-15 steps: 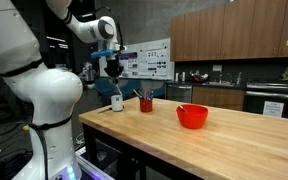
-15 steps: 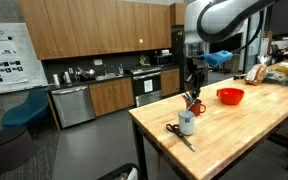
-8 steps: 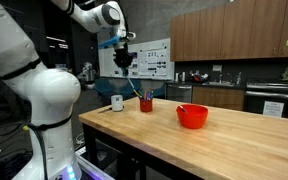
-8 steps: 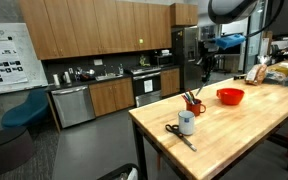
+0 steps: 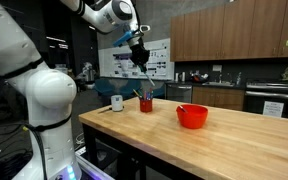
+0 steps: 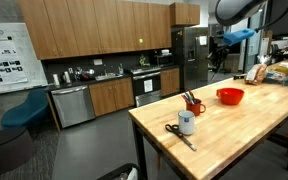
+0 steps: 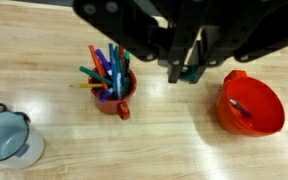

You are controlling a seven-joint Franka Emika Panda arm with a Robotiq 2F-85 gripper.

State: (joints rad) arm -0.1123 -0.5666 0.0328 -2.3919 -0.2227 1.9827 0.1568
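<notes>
Teal marker [image 7: 192, 74], pinched in closed pincer [image 7: 184, 68]

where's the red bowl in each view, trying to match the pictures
In an exterior view: red bowl right of centre, lower middle.
In an exterior view: red bowl far right, mid-height.
Wrist view: red bowl at the right edge.
Shared landmark: red pen cup, left of it everywhere.

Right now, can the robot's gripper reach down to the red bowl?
Probably yes. The gripper hangs high above the table, a little to one side of the red bowl, and nothing stands between them. It is shut on a teal pen, though.
</notes>
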